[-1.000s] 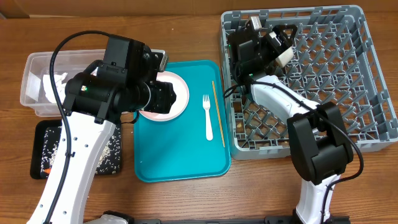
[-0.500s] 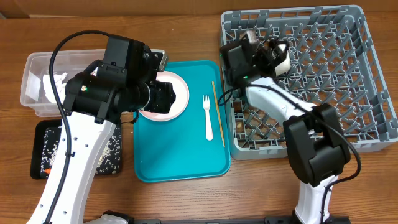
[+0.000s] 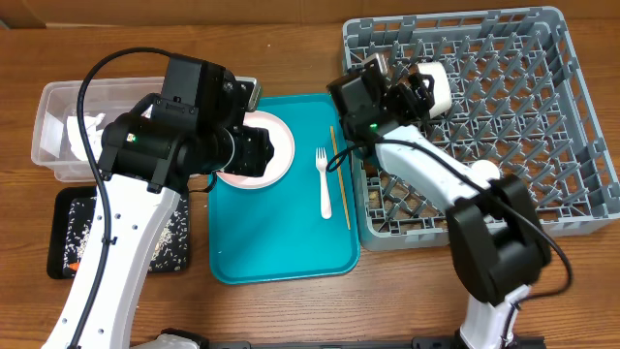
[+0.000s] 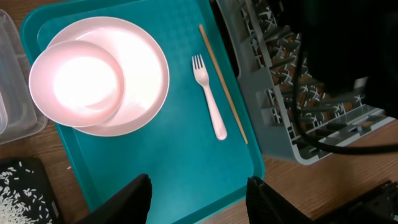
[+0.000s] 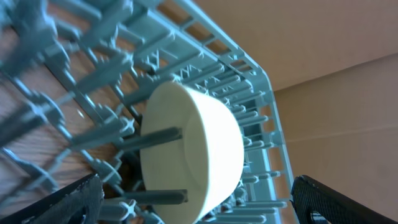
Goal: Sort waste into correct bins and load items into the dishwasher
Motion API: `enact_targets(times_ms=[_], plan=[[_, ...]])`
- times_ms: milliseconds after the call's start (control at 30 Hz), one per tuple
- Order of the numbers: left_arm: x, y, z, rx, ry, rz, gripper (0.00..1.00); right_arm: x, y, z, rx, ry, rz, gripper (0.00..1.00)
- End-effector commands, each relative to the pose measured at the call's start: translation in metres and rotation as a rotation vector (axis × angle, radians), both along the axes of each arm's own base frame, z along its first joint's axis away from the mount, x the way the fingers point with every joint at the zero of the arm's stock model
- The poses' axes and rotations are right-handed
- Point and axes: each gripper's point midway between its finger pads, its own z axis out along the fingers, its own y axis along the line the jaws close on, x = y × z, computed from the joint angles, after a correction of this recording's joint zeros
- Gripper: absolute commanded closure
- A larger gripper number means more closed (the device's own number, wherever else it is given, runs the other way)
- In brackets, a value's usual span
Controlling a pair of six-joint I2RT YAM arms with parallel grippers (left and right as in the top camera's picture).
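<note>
A pale pink plate lies at the far left of the teal tray, with a small bowl resting on it. Beside them lie a white fork and a thin tan chopstick. My left gripper hangs high over the tray, open and empty. In the grey dish rack a white bowl rests on its side among the pegs. My right gripper is open, its fingers wide apart on either side of that bowl without touching it. From overhead, the same bowl sits near the rack's upper left.
A clear tub holding a crumpled napkin stands at the far left. Below it lies a black tray with scattered rice and a small orange bit. The teal tray sits against the rack's left wall.
My right gripper has drawn back to the left, toward the rack's left edge, leaving the white bowl among the pegs. The left arm has not moved.
</note>
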Motion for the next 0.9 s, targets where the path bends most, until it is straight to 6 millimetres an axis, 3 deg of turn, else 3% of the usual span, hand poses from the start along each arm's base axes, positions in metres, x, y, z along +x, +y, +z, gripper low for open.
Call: enact_targets(times_ms=[0,167,333,433,567,867], plan=[[0.006,0.001,0.001,0.006,-0.016,-0.001,0.49,-0.002,0.007,0.057,0.218,-0.160,0.021,0.00],[0.019,0.014,-0.015,0.060,0.023,0.123,0.49,-0.012,0.012,0.094,0.446,-0.212,0.085,0.00],[0.023,0.022,-0.054,0.133,0.169,0.198,0.48,-0.034,0.034,0.121,0.785,-0.183,0.190,0.00],[0.023,0.023,-0.080,0.174,0.264,0.201,0.50,-0.053,0.040,0.131,0.894,-0.136,0.233,0.00],[0.028,0.031,-0.103,0.241,0.318,0.236,0.51,-0.076,0.037,0.127,0.897,-0.054,0.228,0.00],[0.046,0.027,-0.140,0.294,0.347,0.169,0.50,-0.115,0.019,0.091,0.876,0.124,0.083,0.00]])
